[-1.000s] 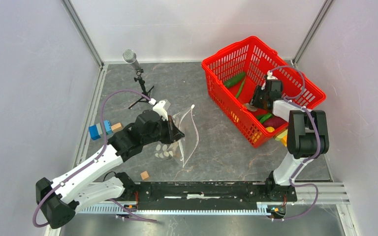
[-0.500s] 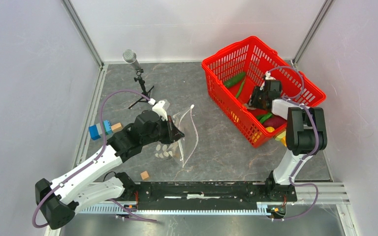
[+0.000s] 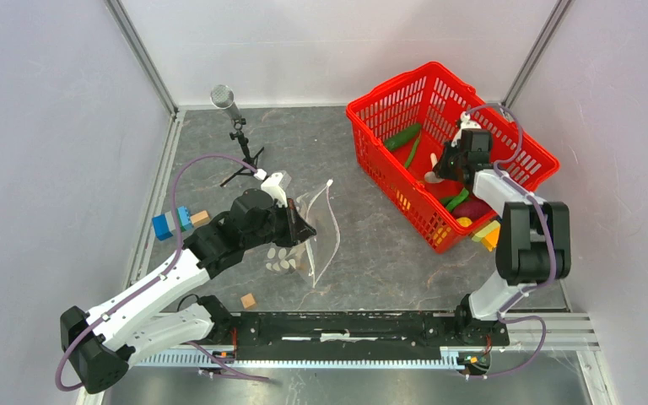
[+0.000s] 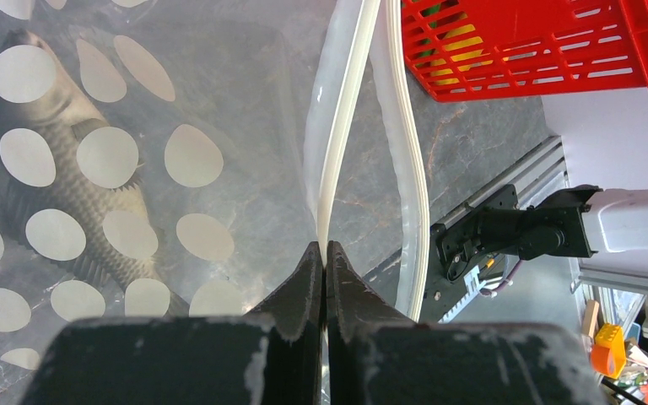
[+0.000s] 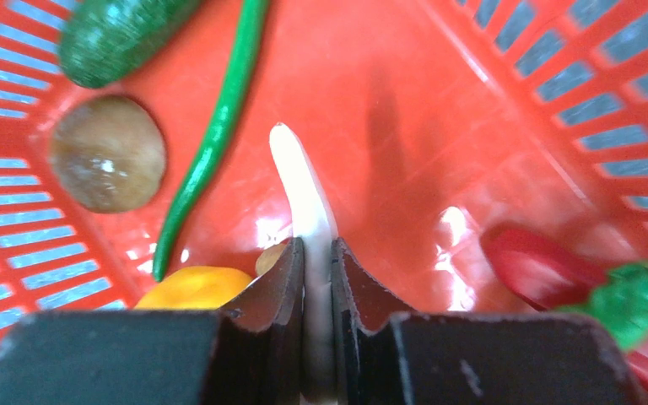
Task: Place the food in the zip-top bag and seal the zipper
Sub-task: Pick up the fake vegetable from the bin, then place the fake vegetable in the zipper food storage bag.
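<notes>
Where the left tool (image 4: 322, 253) meets the zip-top bag (image 4: 177, 101), its two fingers are pressed together on one strip of the zipper (image 4: 336, 126), and the white strip runs out from between the tips. The second strip curves just beside the first without touching it, so the mouth stands apart. The bag lies on the grey tabletop (image 3: 371, 245), left of centre, between the left arm and the red mesh basket (image 3: 388, 84). A grey fish (image 4: 59, 110) is visible through the dotted film, inside the bag. The right tool (image 5: 318, 253) is within the basket at the far right of the tabletop, its fingers clamped on a white piece (image 5: 299, 177), slim and curved, whose free end points away from the wrist camera. Its identity cannot be told. Other items rest on the basket floor (all seen from the right wrist): a brown lump (image 5: 108, 153) to the left, a long green pod (image 5: 219, 126) between the lump and the white piece, a yellow piece (image 5: 194, 288) partly hidden by the left finger, and a red chilli (image 5: 540, 266) to the right. Blue blocks (image 3: 169, 224) and a wooden cube (image 3: 248, 300) sit on the tabletop near the left arm.
</notes>
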`<state>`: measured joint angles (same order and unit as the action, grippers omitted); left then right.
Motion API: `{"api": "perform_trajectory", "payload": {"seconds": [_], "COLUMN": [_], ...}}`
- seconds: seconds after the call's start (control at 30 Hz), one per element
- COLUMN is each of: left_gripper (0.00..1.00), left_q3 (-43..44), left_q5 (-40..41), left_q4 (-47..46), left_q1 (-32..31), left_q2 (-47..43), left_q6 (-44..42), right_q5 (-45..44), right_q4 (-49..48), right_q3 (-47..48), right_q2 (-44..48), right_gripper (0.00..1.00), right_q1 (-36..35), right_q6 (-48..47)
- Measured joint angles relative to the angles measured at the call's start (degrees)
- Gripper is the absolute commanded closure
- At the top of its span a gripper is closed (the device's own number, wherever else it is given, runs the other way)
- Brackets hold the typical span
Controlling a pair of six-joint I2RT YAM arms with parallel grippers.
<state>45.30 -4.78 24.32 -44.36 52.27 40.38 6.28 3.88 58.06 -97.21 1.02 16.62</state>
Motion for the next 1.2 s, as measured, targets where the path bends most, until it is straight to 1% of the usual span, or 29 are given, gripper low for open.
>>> {"api": "perform_trajectory", "payload": {"seconds": [0.2, 0.33, 0.53, 0.63, 0.7, 0.8, 0.97, 1.1, 1.2], "left_gripper": [0.98, 0.98, 0.98, 0.98, 0.98, 0.98, 0.98, 0.98, 0.98], "left_q3": [0.00, 0.00, 0.00, 0.02, 0.04, 0.09, 0.17, 0.46, 1.38], "left_q5": [0.00, 0.00, 0.00, -0.02, -0.02, -0.02, -0.02, -0.02, 0.15], "left_q4": [0.00, 0.00, 0.00, 0.00, 0.00, 0.00, 0.02, 0.07, 0.42], "left_q1": [0.00, 0.00, 0.00, 0.00, 0.00, 0.00, 0.00, 0.00, 0.00], "left_q2": [0.00, -0.02, -0.07, -0.07, -0.04, 0.00, 0.68, 0.72, 0.72], "left_q6": [0.00, 0.00, 0.00, 0.00, 0.00, 0.00, 0.00, 0.00, 0.00], "right_q5": [-1.16, -0.37, 6.51, 10.54, 12.81, 14.64, 15.28, 11.04, 6.69], "right_q4": [2.05, 3.21, 3.61, 2.51, 0.96, -0.31, -0.46, -0.68, -1.64], "right_q3": [0.68, 0.79, -0.50, -2.21, -4.35, -8.26, -12.98, -13.97, -13.94], "right_q2": [11.37, 20.65, 36.87, 43.74, 47.36, 50.99, 52.22, 50.66, 47.80], "right_gripper": [0.88, 0.87, 0.87, 0.87, 0.86, 0.86, 0.85, 0.84, 0.85], "right_q1": [0.17, 0.17, -0.11, -2.21, -6.14, -14.29, -27.63, -40.61, -49.00], "right_q6": [-1.01, -1.53, -0.39, 1.33, 2.78, 4.74, 7.23, 7.58, 7.56]}}
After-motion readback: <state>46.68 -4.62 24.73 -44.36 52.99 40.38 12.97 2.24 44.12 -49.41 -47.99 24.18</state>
